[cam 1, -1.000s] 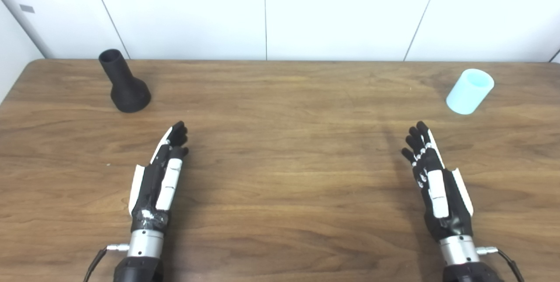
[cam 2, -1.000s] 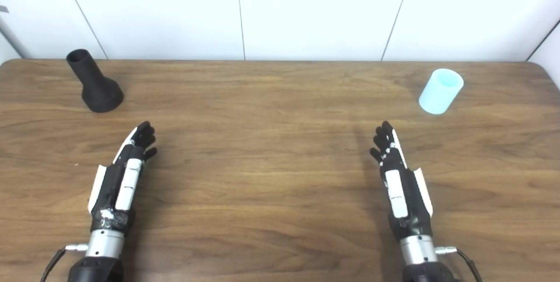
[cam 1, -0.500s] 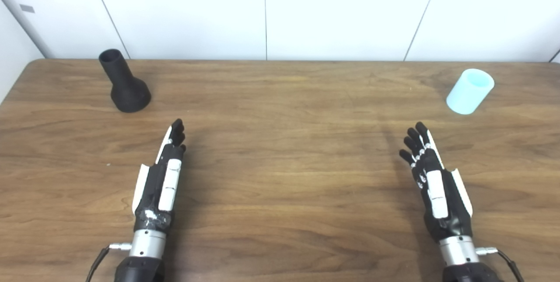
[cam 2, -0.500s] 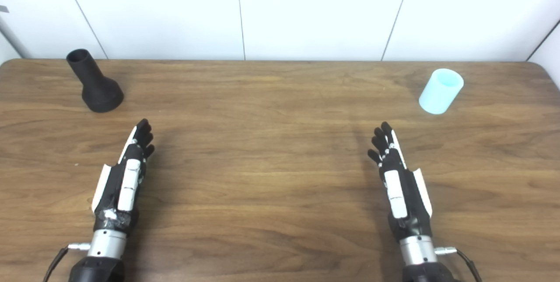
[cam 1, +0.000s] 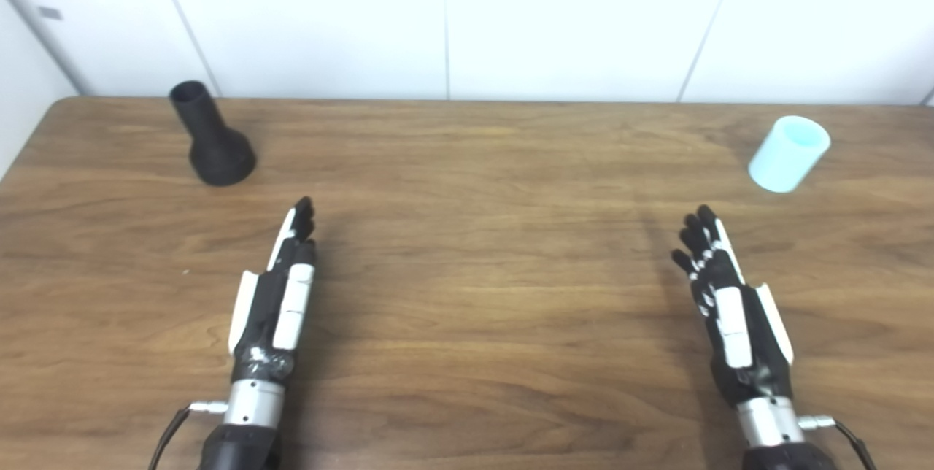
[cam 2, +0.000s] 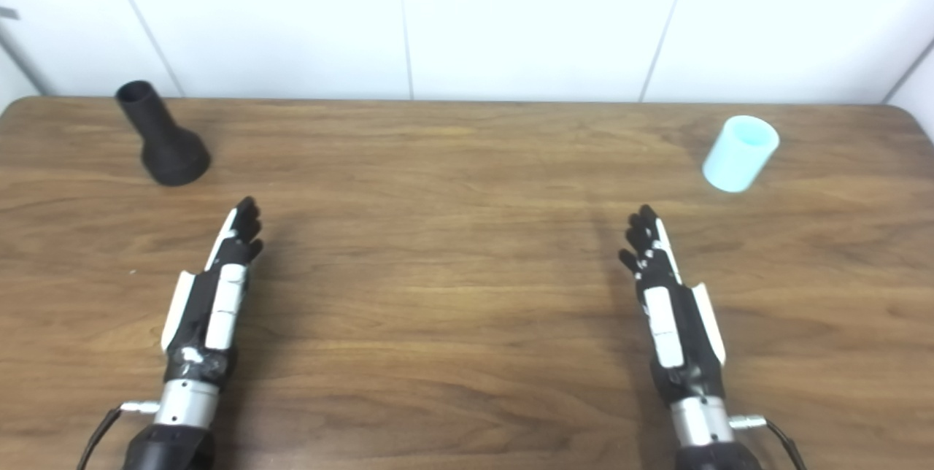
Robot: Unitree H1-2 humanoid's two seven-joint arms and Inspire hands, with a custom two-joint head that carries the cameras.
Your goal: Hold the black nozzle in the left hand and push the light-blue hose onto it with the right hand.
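The black nozzle stands on its wide base at the table's far left, narrow open end up and leaning back-left. At the far right the light-blue hose, a short tube, stands tilted with its open end up. My left hand is held edge-on above the wood, fingers straight and pointing to the right of the nozzle, well short of it, holding nothing. My right hand is held the same way, fingers slightly spread, below and left of the hose, also holding nothing.
The wooden table spans the whole view, with a white panelled wall right behind its far edge. A thin cable leaves the left wrist; another shows at the right wrist.
The left hand straightened its fingers and turned more edge-on, its tips edging slightly forward. The right hand barely moved. The whole picture shifted a little, so the camera moved.
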